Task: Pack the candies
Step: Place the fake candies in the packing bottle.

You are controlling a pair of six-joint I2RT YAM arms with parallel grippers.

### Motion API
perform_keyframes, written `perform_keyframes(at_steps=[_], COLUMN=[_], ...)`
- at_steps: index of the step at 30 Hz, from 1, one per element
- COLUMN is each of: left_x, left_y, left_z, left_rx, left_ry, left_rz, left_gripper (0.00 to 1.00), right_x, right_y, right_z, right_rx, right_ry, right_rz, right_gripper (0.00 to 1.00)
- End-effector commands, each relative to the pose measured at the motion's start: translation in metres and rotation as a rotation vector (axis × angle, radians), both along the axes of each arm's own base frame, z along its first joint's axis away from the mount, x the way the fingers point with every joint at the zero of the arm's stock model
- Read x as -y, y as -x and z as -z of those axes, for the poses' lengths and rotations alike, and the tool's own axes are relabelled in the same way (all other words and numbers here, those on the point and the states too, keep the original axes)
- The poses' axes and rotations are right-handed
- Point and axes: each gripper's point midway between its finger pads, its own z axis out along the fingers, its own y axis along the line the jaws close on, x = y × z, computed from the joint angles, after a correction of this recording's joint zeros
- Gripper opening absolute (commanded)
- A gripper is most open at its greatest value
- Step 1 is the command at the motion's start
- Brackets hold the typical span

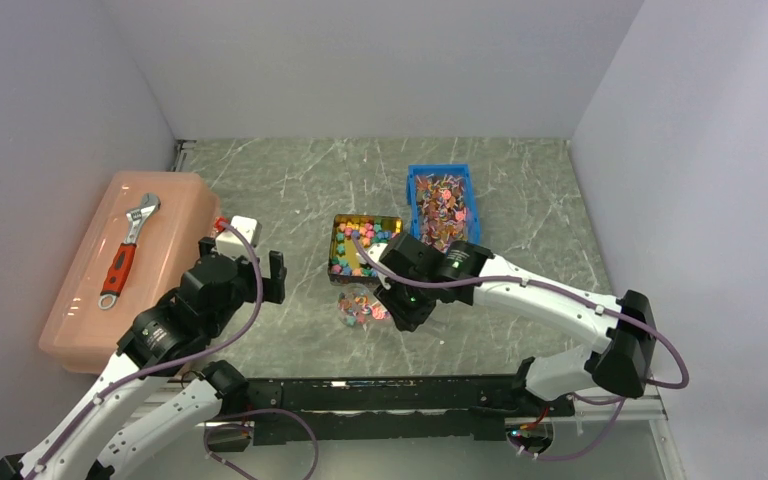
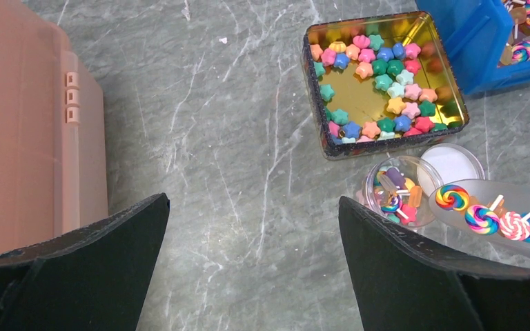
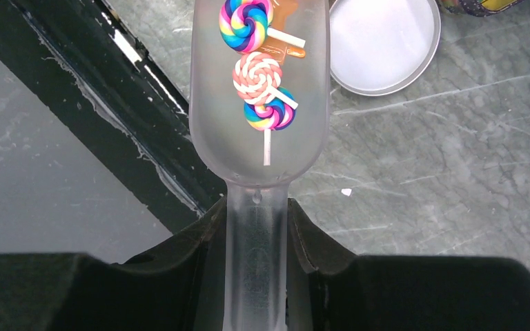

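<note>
Pastel star-shaped candies [image 2: 379, 69] lie in a gold square tin [image 2: 455, 96] at mid-table. In front of it stands a small clear round jar [image 2: 395, 200] holding mixed candies, with its white lid [image 2: 452, 162] beside it. My right gripper [image 3: 259, 224] is shut on the handle of a frosted plastic scoop [image 3: 259, 138]. The scoop carries four swirl lollipop candies [image 3: 257, 76] and an orange piece, and hangs just right of the jar. My left gripper [image 2: 254, 200] is open and holds nothing, hovering over bare table left of the tin.
A blue bin [image 1: 440, 205] full of lollipop candies sits right of the tin. A pink lidded box [image 1: 125, 265] with a red-handled wrench [image 1: 128, 250] on top stands along the left wall. A black rail [image 1: 380, 390] runs along the near edge.
</note>
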Motion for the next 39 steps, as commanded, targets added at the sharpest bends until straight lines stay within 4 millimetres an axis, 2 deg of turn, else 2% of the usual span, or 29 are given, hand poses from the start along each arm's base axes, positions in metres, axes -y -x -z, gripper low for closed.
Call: perform_keyframes(at_steps=[1,18,32,39], left_x=[0.001,-0.001,-0.001,-0.001], left_y=[0.0,0.006,0.01,0.011], left_z=[-0.015,-0.027,-0.033,-0.034], left_rx=[0.048,0.089,0.115,0.118], left_ry=[0.036,0.083,0.109,0.11], left_rz=[0.01,0.024,0.037,0.037], left_gripper=[0.99,0.99,0.99,0.99], right_x=[-0.002,-0.014,-0.011,-0.003], right_y=[0.002,0.003,0.002,0.004], right_z=[-0.017,-0.016,-0.02,-0.025], right_rx=[-0.02,-0.144,-0.205,-0.209], right_ry=[0.016,0.17,0.288,0.319], right_rz=[-0.001,0.034,0.101,0.129], right_gripper=[0.0,0.0,0.0,0.0])
